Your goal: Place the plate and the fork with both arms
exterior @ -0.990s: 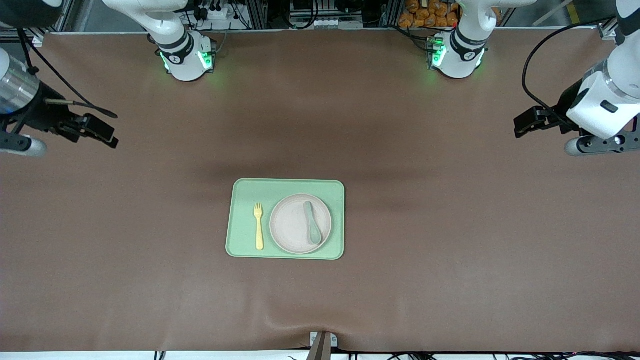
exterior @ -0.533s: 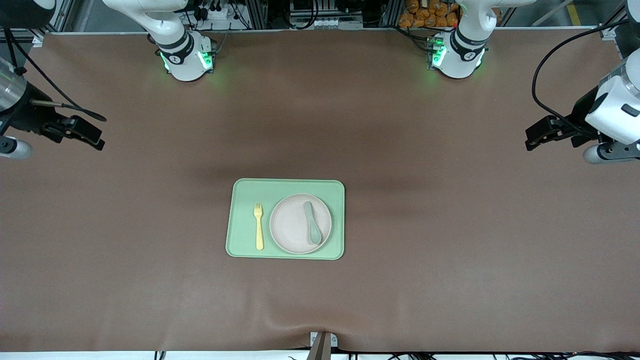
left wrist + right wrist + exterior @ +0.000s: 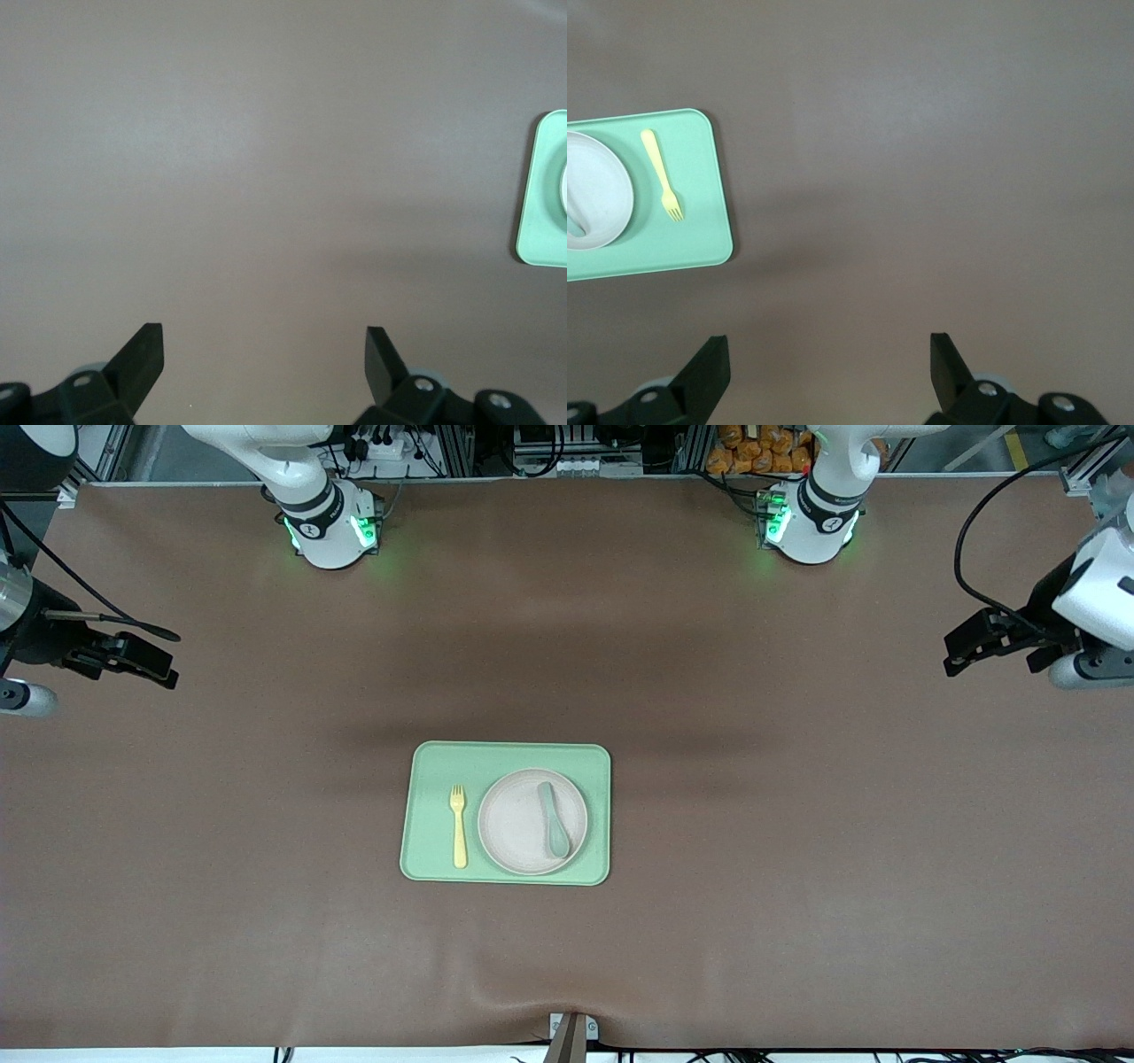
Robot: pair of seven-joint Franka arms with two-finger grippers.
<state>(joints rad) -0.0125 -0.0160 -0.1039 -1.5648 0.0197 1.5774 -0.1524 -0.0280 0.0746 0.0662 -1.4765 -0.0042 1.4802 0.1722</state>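
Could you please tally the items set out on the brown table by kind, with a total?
Trays: 1, the rectangular light green tray
Plates: 1, the small round pale beige-pink plate on the tray
Forks: 1, the small yellow plastic fork beside the plate on the tray
Spoons: 1, the grey-green spoon lying on the plate
Total: 4

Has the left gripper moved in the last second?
Yes. The left gripper has drawn away from the tray, toward the left arm's end of the table, open and empty.
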